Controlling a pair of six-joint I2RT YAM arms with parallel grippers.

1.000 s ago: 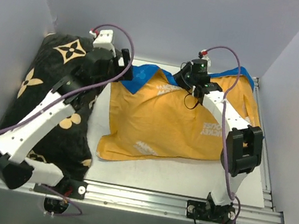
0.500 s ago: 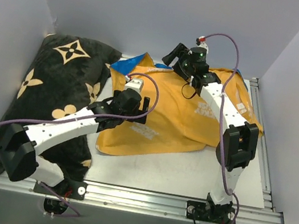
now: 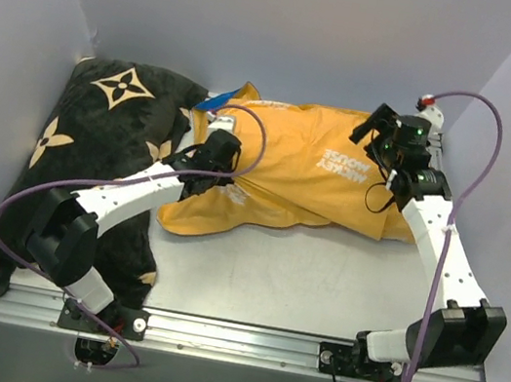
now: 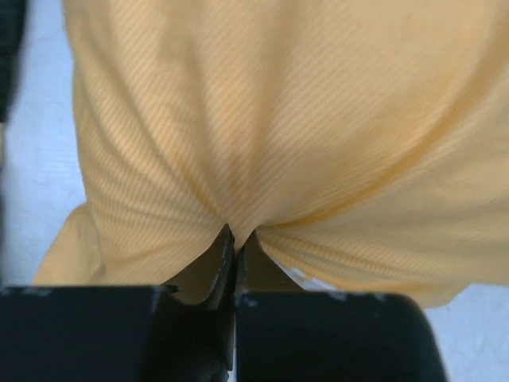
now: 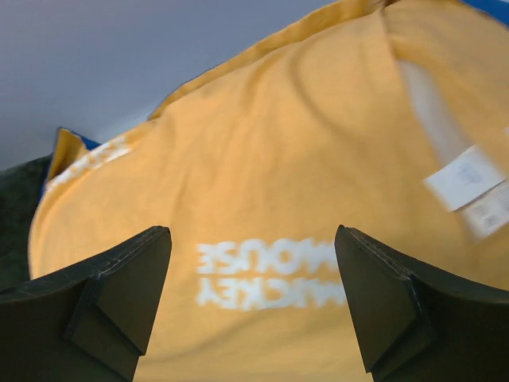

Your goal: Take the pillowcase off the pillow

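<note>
The pillowcase (image 3: 288,172) lies across the back of the table with its orange-yellow inner side out; a small blue edge (image 3: 217,102) shows at its far left corner. My left gripper (image 3: 227,170) is shut on a pinched fold of the pillowcase (image 4: 278,119) near its left end, and the fabric puckers right at the left gripper's tips (image 4: 236,236). My right gripper (image 3: 367,132) hovers open over the right part of the pillowcase (image 5: 262,175), above upside-down white lettering, with nothing between the right gripper's fingers (image 5: 253,231). The pillow lies at the left.
The black pillow with tan flower motifs (image 3: 96,143) fills the left side, under the left arm. Grey walls close in at the back and both sides. White care labels (image 5: 465,179) are sewn on the pillowcase's right part. A metal rail (image 3: 239,339) runs along the near edge.
The left arm came down to the pillowcase and shut on its fabric. The right gripper opened, let go and moved right. The pillowcase shifted and flattened.
</note>
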